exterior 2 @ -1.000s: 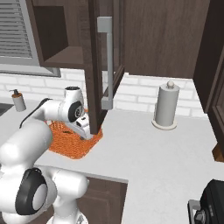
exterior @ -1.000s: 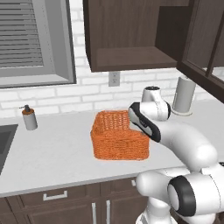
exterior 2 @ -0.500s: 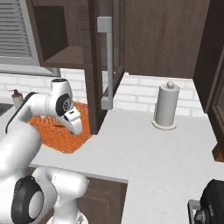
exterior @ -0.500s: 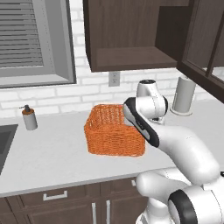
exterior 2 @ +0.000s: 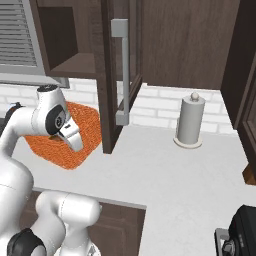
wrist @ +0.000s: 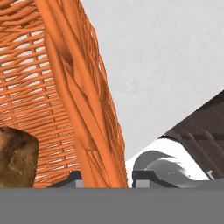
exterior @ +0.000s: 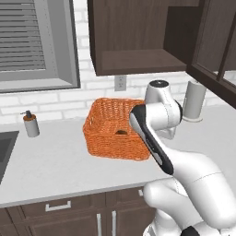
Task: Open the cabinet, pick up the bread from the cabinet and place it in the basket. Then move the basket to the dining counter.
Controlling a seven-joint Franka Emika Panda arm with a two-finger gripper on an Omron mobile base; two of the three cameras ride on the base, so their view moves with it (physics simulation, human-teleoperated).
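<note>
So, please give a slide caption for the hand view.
Hand gripping the basket wall, bread inside.

You've lifted the basket (exterior: 115,129) off the worktop (exterior: 50,163) and carried it left, tilted, bread (wrist: 15,157) inside.

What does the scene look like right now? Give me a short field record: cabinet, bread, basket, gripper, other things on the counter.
cabinet: cabinet open, shelf bare, door swung out
bread: bread inside the basket
basket: basket held tilted above the light counter, under the cabinet
gripper: gripper closed on the basket's rim, one finger on each side of the wall
other things: paper towel roll on the right, soap dispenser on the left
</note>
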